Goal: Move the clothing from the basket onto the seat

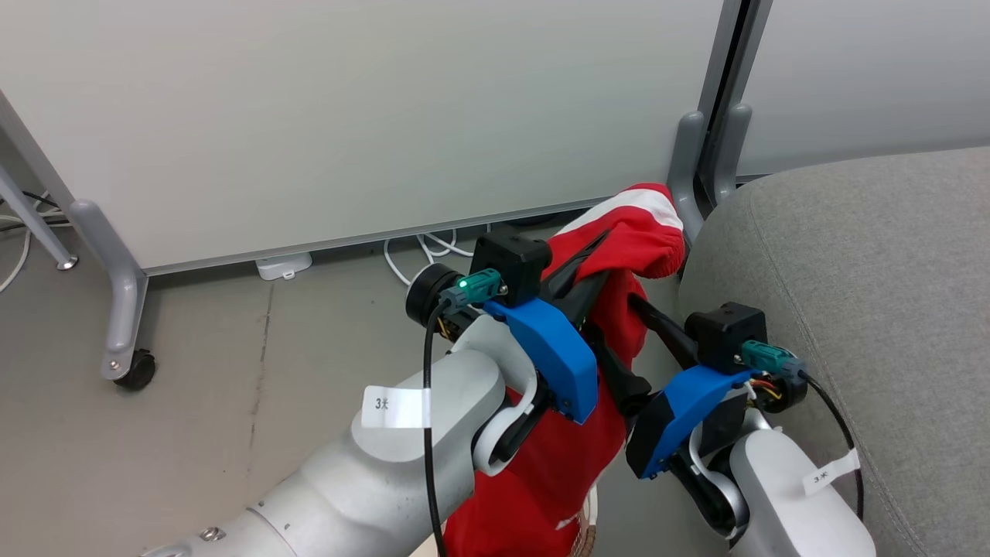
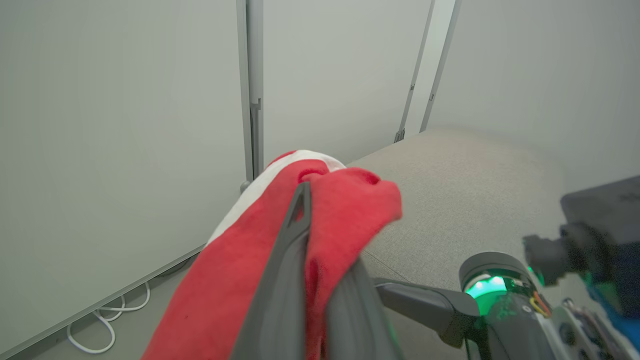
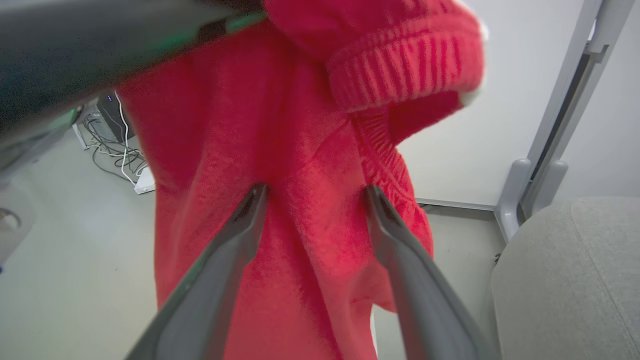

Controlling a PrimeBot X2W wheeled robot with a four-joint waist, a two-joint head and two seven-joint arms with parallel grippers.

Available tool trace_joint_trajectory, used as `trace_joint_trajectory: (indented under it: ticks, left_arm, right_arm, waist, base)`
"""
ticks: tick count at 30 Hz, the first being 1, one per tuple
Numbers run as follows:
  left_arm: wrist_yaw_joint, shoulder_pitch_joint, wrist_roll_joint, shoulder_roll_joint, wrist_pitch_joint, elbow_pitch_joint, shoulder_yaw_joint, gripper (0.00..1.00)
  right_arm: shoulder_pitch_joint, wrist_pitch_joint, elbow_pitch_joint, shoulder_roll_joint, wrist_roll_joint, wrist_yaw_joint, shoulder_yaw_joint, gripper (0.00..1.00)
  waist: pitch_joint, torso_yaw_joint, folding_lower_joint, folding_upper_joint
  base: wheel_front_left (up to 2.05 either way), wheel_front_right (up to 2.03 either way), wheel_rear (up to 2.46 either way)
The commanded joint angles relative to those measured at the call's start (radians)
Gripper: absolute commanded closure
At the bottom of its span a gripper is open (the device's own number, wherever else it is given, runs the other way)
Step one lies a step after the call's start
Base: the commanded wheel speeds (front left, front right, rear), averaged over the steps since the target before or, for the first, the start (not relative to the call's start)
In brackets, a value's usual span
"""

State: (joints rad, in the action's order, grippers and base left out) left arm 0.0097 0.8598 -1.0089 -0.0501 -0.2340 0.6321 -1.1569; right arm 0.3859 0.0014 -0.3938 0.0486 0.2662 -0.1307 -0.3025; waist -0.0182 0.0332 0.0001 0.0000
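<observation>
Red clothing (image 1: 619,232) hangs pinched in your L gripper (image 1: 589,261), R gripper (image 3: 315,192) open & holding nothing, so its loose tail could drag short of the seat (image 1: 851,255) & slide off.

Head view. The seat (image 1: 866,255) occupies the right side of the frame. The clothing (image 1: 650,240) hangs at centre, just left of the seat's edge and above the floor (image 1: 232,371). The left claw (image 1: 592,259) enters from lower left and is clamped on the clothing's upper fold. The right claw (image 1: 619,325) sits lower, its body between clothing and seat, its fingers spread at the hanging part; contact cannot be confirmed. A partition panel (image 1: 348,116) stands behind, across the upper frame. Its caster (image 1: 138,370) rests on the floor at left. Cables (image 1: 418,251) lie under the panel's lower edge, left of the clothing.
</observation>
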Motion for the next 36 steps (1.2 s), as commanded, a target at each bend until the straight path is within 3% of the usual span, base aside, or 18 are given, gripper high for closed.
trace_joint_trajectory:
  ticks: [1,16,17,18,20,36]
  left_arm:
    - [-0.003,0.016,-0.005,0.000,-0.006,-0.005,-0.004,1.00]
    - [-0.020,0.026,-0.069,0.000,-0.014,-0.032,-0.053,1.00]
    - [-0.020,0.026,-0.074,0.000,-0.015,-0.032,-0.056,1.00]
    - [-0.018,0.028,-0.075,-0.001,-0.015,-0.032,-0.059,1.00]
    - [-0.015,0.032,-0.082,0.000,-0.017,-0.031,-0.061,1.00]
    - [-0.008,0.046,-0.099,-0.001,-0.026,0.010,-0.072,1.00]
  right_arm:
    - [0.015,0.005,-0.011,0.003,0.007,0.000,-0.007,0.00]
    - [0.110,-0.047,-0.188,0.037,0.134,0.000,-0.152,0.00]
    - [0.114,-0.050,-0.195,0.036,0.138,0.000,-0.158,0.04]
    - [0.117,-0.054,-0.203,0.035,0.146,0.000,-0.164,0.53]
    - [0.126,-0.062,-0.214,0.033,0.159,0.000,-0.171,1.00]
    - [0.150,-0.111,-0.277,0.031,0.187,0.000,-0.196,1.00]
  waist:
    - [0.002,-0.002,-0.0001,0.0000]
    - [0.018,-0.013,-0.0001,0.0000]
    - [0.018,-0.013,-0.0001,0.0000]
    - [0.018,-0.012,-0.0001,0.0000]
    - [0.018,-0.010,-0.0001,0.0000]
    - [0.020,-0.002,-0.0001,0.0000]
  base:
    - [0.00,0.00,0.00]
    - [0.00,0.00,0.00]
    - [0.00,0.00,0.00]
    - [0.00,0.00,0.00]
    - [0.00,0.00,0.00]
    - [0.00,0.00,0.00]
